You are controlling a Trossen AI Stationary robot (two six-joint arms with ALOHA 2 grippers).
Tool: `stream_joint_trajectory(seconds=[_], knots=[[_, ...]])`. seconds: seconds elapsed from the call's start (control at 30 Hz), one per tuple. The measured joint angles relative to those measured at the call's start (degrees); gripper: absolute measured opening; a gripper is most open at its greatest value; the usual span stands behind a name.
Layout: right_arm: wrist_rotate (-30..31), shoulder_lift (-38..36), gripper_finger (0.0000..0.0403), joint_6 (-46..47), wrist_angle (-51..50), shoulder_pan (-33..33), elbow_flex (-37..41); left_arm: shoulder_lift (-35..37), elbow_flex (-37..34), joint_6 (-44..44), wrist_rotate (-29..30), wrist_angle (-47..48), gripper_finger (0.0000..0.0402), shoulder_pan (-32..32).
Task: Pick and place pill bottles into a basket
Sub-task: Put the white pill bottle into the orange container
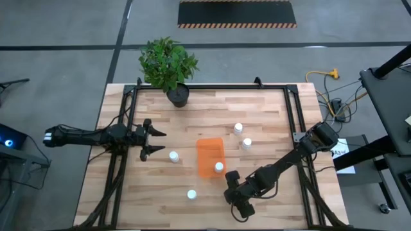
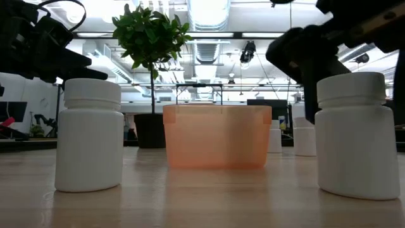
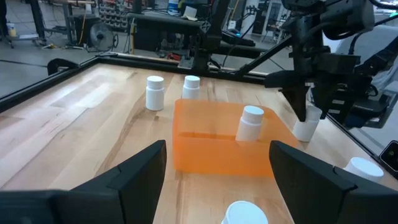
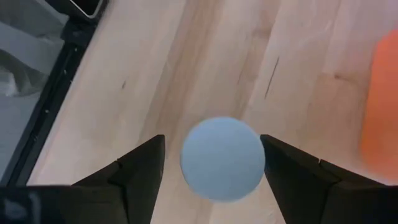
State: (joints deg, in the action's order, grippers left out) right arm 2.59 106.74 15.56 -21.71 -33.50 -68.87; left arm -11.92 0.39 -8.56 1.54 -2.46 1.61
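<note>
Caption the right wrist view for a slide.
Right pincer open astride an upright white pill bottle on the wooden table, orange basket at the edge.

white pill bottles [image 1: 173,156] with white caps dot a pale, striped wood bench [image 1: 257,115]; a translucent orange basket [image 1: 209,154], a green plant [image 1: 168,61] in a black pot [image 1: 178,97], a yellow-and-black hazard-striped floor mat [image 1: 236,14].

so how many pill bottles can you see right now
6. One stands in the basket at. Two stand behind the basket at and, one to its left, one in front, and one between the right hand's fingers.
</note>
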Motion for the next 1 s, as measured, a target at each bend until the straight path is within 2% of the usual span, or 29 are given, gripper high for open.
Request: stream_joint_trajectory(seconds=[1.0], knots=[[0.0,-2.4,0.0226,1.0,-2.1,0.0,-0.3,-0.1,0.0,0.0,0.0,0.0,0.0267,0.0]])
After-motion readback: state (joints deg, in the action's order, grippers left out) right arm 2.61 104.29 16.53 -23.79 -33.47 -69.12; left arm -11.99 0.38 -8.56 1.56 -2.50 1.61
